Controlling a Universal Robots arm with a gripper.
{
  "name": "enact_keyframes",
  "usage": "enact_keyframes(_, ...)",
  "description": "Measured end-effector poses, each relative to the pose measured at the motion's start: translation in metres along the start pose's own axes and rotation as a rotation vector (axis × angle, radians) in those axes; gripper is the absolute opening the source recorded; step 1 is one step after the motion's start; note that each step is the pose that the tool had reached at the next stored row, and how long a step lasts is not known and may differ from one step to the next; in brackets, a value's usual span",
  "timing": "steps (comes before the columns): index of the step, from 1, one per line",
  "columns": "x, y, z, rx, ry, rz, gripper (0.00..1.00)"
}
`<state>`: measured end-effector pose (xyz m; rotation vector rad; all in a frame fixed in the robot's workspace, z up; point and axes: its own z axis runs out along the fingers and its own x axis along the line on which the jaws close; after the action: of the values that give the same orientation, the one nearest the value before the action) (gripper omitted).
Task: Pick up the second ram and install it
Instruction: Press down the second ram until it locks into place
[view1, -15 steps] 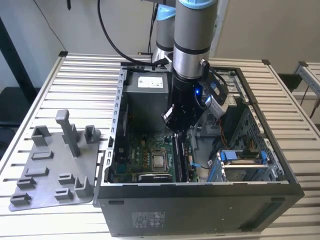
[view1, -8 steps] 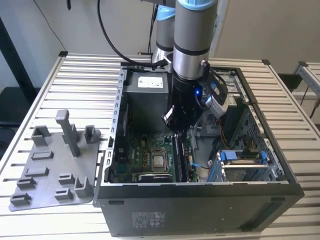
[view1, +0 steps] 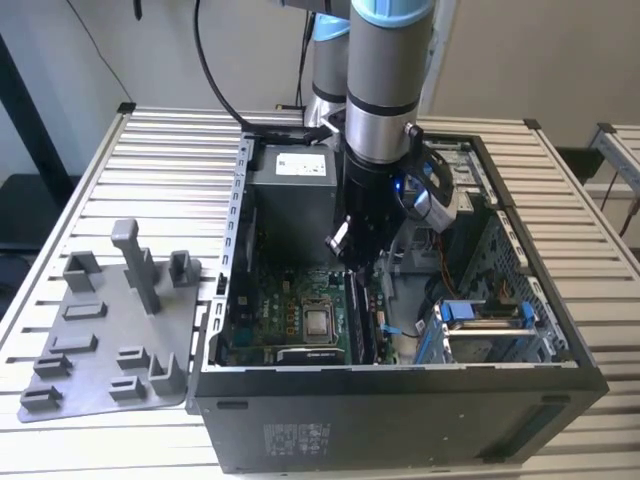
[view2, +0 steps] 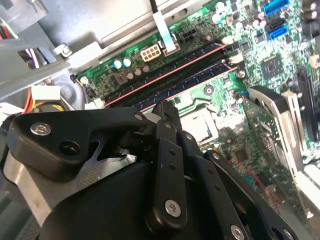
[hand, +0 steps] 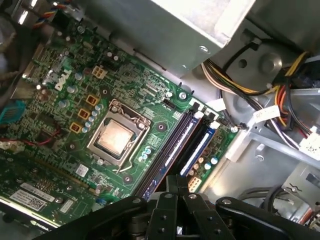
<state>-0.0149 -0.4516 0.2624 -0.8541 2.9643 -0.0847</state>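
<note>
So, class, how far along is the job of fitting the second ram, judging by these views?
Done, it seems: long dark sticks stand in the slots beside the processor socket, so the ram looks placed. In hand: the gripper sits low inside the case, right at the slots' end; a stick between its fingers cannot be made out. Left: full seating and latching cannot be confirmed.

Beneath the black gripper (hand: 176, 186), the motherboard (hand: 65, 125) is green with orange components and a silver CPU socket (hand: 119, 138); just ahead of it run black and blue memory slots (hand: 197, 150); yellow, red and black cables (hand: 260, 90) lie beside
</note>
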Motion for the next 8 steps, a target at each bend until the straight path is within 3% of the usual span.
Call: enact_keyframes(8,0.0000,0.0001,0.0009,-0.0145,-0.0007,-0.087,0.11)
